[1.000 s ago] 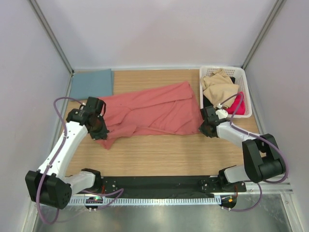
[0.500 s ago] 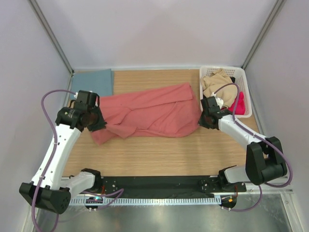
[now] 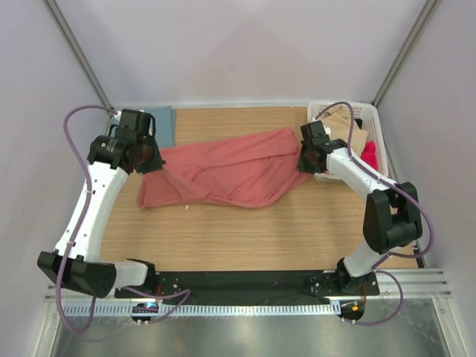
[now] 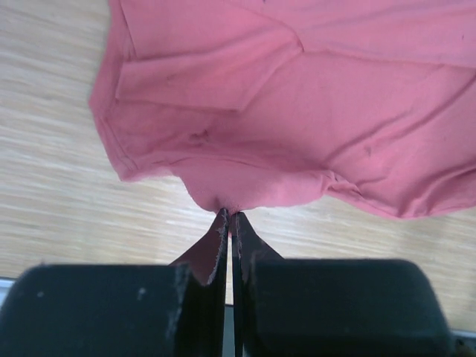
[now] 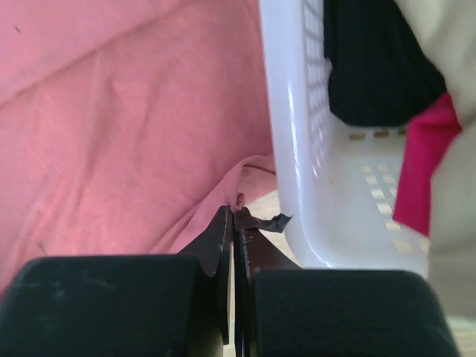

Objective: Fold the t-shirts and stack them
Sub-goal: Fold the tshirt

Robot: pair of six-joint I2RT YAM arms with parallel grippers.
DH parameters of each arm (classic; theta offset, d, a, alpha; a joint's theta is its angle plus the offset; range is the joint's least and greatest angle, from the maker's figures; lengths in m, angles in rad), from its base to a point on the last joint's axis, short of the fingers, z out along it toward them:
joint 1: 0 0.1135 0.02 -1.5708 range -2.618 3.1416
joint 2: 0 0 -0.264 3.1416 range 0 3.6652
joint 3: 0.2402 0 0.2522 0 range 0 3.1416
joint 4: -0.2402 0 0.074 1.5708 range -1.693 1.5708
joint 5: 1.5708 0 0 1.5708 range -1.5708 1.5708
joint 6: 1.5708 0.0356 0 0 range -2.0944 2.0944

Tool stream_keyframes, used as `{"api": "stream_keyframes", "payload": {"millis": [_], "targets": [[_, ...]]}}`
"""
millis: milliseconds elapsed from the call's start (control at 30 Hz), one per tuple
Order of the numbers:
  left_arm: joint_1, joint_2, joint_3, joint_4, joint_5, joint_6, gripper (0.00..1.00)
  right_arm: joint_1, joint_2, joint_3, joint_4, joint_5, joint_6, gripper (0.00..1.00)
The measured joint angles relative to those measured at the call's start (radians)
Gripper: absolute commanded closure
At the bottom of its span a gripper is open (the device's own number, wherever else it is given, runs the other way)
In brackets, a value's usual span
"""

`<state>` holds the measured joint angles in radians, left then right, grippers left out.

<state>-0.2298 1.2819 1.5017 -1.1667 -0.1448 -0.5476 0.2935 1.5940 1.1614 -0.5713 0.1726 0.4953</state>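
Observation:
The salmon-red t-shirt stretches across the middle of the table, partly lifted at both ends. My left gripper is shut on its left edge; in the left wrist view the cloth hangs from the pinched fingertips. At the shirt's right end my right gripper is shut on the hem, and the pink cloth fills the left of the right wrist view beside the gripper. The folded teal-blue t-shirt lies at the far left corner, mostly hidden by the left arm.
A white basket with beige, black and magenta clothes stands at the far right, touching distance from my right gripper; its wall is right beside the jaws. Grey walls enclose the table on three sides.
Both grippers have moved toward the far side of the table, dragging the red shirt's ends with them. The left arm now covers most of the teal shirt.

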Motion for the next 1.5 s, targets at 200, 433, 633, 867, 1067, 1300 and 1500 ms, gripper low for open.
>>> {"api": "stream_keyframes", "payload": {"millis": [200, 433, 633, 867, 1067, 1300, 1500], "targets": [[0.0, 0.119, 0.135, -0.011, -0.077, 0.037, 1.0, -0.001, 0.128, 0.165, -0.052, 0.009, -0.025, 0.99], [0.011, 0.267, 0.246, -0.013, -0.142, 0.089, 1.0, -0.018, 0.256, 0.309, -0.101, 0.02, -0.049, 0.99], [0.05, 0.383, 0.332, -0.014, -0.169, 0.126, 1.0, -0.031, 0.348, 0.389, -0.138, 0.033, -0.056, 0.99], [0.08, 0.48, 0.418, -0.013, -0.179, 0.15, 1.0, -0.042, 0.433, 0.47, -0.161, 0.038, -0.056, 0.99], [0.082, 0.54, 0.456, -0.016, -0.179, 0.167, 1.0, -0.048, 0.491, 0.542, -0.177, 0.042, -0.056, 0.99], [0.087, 0.588, 0.498, -0.021, -0.187, 0.185, 1.0, -0.072, 0.515, 0.586, -0.197, 0.049, -0.056, 0.99], [0.096, 0.612, 0.523, -0.023, -0.19, 0.189, 1.0, -0.081, 0.534, 0.613, -0.201, 0.038, -0.056, 0.99]]}}
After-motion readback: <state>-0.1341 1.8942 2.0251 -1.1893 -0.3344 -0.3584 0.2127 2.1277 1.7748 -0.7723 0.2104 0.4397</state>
